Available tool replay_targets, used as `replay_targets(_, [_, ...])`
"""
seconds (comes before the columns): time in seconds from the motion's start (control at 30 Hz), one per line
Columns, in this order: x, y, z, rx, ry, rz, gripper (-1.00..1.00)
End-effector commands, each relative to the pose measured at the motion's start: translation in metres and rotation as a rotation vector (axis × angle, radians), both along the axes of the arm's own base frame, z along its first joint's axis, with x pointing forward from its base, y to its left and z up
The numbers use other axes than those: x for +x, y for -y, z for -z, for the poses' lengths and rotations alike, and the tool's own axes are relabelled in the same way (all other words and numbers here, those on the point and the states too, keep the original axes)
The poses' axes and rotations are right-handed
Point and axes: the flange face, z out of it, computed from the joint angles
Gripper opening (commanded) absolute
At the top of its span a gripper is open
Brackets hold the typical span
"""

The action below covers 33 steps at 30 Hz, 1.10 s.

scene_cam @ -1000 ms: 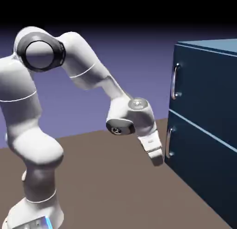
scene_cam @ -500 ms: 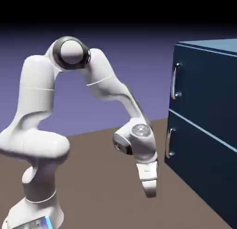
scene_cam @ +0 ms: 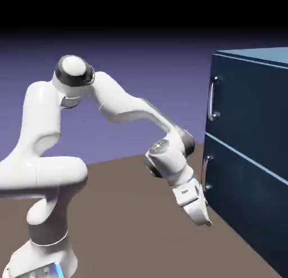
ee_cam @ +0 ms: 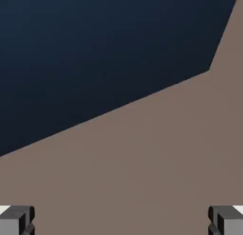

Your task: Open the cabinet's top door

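Note:
The navy cabinet (scene_cam: pixel 253 153) stands at the exterior view's right. Its top door (scene_cam: pixel 250 103) is flush with the front and carries a curved silver handle (scene_cam: pixel 212 100) near its left edge. The lower panel (scene_cam: pixel 242 198) has its own silver handle (scene_cam: pixel 205 173). My gripper (scene_cam: pixel 206 219) hangs low, pointing down and to the right, just in front of the lower panel and well below the top handle. In the hand view the gripper (ee_cam: pixel 121 220) is open with nothing between its grey fingertips (ee_cam: pixel 16 219); the cabinet's dark base (ee_cam: pixel 95 53) fills the upper left.
Brown table (scene_cam: pixel 129 232) stretches under the hand and to the cabinet's foot. The arm's elbow and forearm (scene_cam: pixel 135 114) arch over it from the left.
The hand has swung right and slightly up, from pointing straight down to slanting toward the cabinet's lower panel. The shoulder joint has turned left.

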Motion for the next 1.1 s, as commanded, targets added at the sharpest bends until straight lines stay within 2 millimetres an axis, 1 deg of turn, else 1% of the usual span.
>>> replay_targets(0.0, [0.004,-0.005,-0.011,-0.02,0.044,-0.013,0.0])
replay_targets(0.13, [0.018,-0.035,-0.058,-0.093,0.235,-0.083,0.0])
replay_targets(0.23, [0.025,-0.066,-0.098,-0.139,0.393,-0.151,0.0])
replay_targets(0.37, [0.025,-0.12,-0.155,-0.186,0.621,-0.262,0.0])
replay_targets(0.47, [0.016,-0.168,-0.2,-0.207,0.803,-0.358,0.0])
replay_targets(0.53, [0.015,-0.17,-0.202,-0.208,0.813,-0.363,0.0])
replay_targets(0.67, [0.062,-0.169,-0.202,-0.208,0.813,-0.363,0.0])
replay_targets(0.7, [0.065,-0.168,-0.202,-0.208,0.813,-0.363,0.0])
replay_targets(0.73, [0.065,-0.168,-0.202,-0.208,0.813,-0.363,-1.0])
replay_targets(0.77, [0.065,-0.168,-0.202,-0.208,0.813,-0.363,-1.0])
replay_targets(0.93, [0.024,-0.154,-0.202,-0.168,0.825,-0.456,-1.0])
replay_targets(1.07, [-0.01,-0.138,-0.202,-0.133,0.835,-0.536,-1.0])
